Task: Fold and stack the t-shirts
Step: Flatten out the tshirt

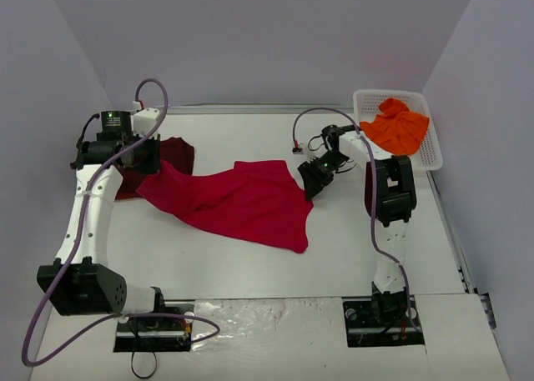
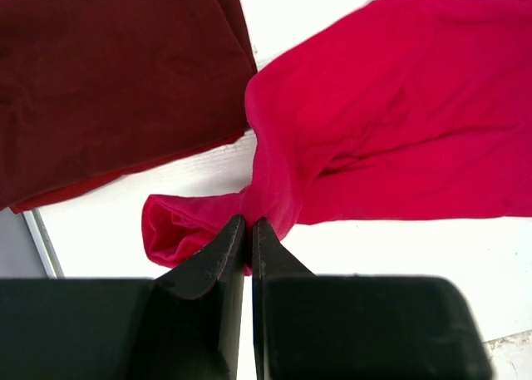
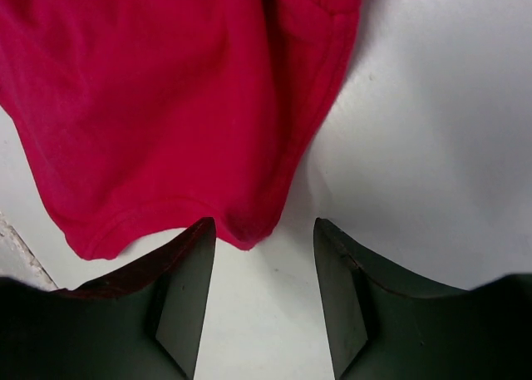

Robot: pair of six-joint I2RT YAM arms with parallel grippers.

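While the left gripper (image 2: 249, 229) is pinching a bunched edge of the bright red t-shirt (image 1: 242, 202), which is lying spread on the table (image 1: 250, 268) beside the maroon t-shirt (image 2: 108, 81), the right gripper (image 3: 264, 230) is hovering, jaws apart, at its opposite hem, gripping nothing, and the orange t-shirt (image 1: 399, 127) is sitting in the basket (image 1: 430, 156).

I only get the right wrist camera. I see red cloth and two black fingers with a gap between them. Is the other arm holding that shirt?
Observer: Yes. The left gripper is shut on a bunched bit of the red t-shirt.
Operator: Are there more shirts?
Observer: A maroon t-shirt lies flat right beside that left gripper.
Operator: Any others?
Observer: An orange t-shirt sits crumpled in the white basket, far right.
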